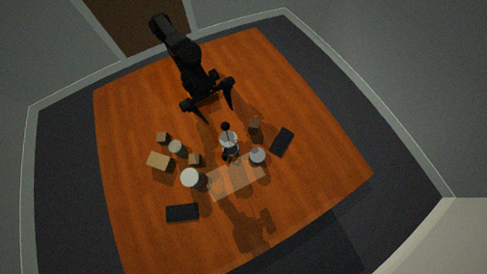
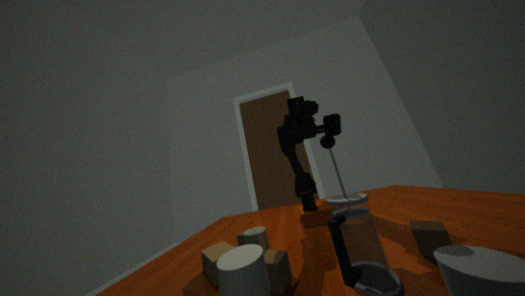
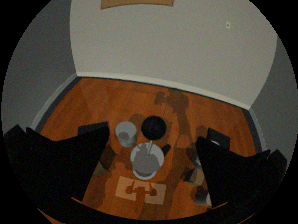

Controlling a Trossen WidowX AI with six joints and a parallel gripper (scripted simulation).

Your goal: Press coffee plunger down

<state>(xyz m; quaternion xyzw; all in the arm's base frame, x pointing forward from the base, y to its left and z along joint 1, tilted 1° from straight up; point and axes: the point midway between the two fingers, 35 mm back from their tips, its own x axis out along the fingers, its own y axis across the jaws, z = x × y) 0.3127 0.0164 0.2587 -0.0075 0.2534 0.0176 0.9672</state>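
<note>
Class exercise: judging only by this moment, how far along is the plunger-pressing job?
Done: nothing pressed; the plunger knob stands high on its raised rod above the coffee press. In hand: the open, empty gripper hangs near the knob. Left: press fully down, then release.
</note>
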